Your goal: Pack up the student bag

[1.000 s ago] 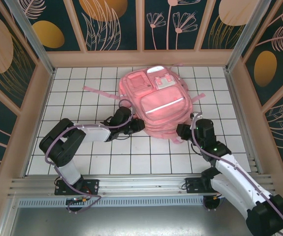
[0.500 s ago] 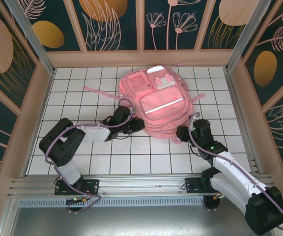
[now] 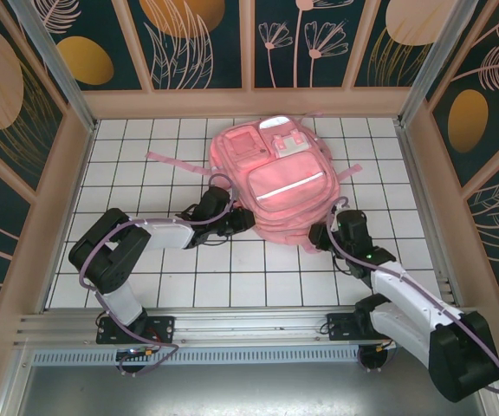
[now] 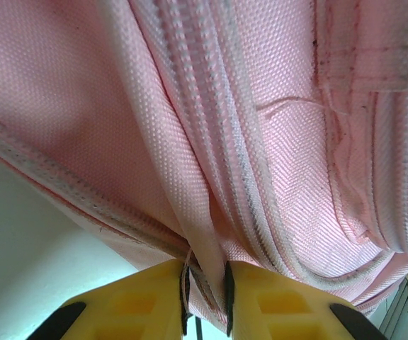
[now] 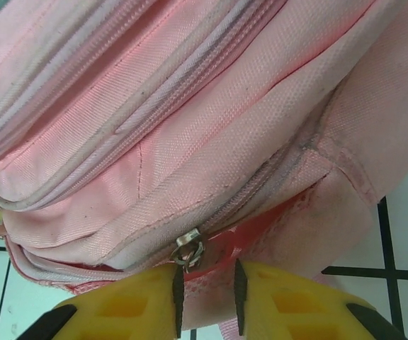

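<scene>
Top external view has the student bag [image 3: 275, 178] lying flat, front face up, toward the far middle of the white tiled table [image 3: 137, 169], with its straps [image 3: 167, 161] trailing out to both sides. The left gripper [image 3: 243, 222] meets the bag's near left edge and the right gripper [image 3: 317, 236] its near right corner.

On the left wrist camera the jaws are pinched together on a fold of pink fabric running beside the zip tracks. On the right wrist camera the jaws are slightly open at the bag's lower edge, just beside a small metal zip slider [image 5: 188, 249].

The bag looks soft and limp: woven cloth that bunches under a pinch, so it will likely sag and drag rather than lift as one piece. Its woven panels may slip. Seams, zip tape and straps seem the safest holds.

Of its compartments, the pink cloth front pockets [image 3: 248, 143] face up, and one has a pale flat patch [image 3: 289, 144]. A reddish gap beside the slider may be the main compartment slightly open, though this is hard to tell so close up.
</scene>
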Action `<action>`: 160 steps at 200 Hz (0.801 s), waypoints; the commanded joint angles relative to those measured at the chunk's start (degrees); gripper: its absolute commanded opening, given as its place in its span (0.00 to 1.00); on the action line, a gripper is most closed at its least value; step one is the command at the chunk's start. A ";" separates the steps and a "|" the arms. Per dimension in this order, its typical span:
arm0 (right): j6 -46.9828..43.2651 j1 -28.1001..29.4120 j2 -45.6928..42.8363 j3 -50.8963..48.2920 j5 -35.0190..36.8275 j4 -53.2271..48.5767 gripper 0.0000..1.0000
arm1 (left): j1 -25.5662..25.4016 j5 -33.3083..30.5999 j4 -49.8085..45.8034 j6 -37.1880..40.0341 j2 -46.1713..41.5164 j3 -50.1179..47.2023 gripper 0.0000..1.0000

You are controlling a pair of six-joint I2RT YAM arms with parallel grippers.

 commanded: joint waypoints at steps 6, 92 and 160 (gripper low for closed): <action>0.39 -0.43 2.59 1.19 -1.12 3.25 0.30 | 0.93 -0.22 1.82 0.52 0.78 0.86 0.22; -0.27 -1.16 3.72 3.65 -2.00 2.42 0.06 | 0.93 0.71 3.67 -0.18 1.67 0.11 0.21; 1.42 1.85 1.10 3.66 -5.06 -0.15 0.00 | 0.97 1.54 5.01 -1.20 1.50 0.44 0.19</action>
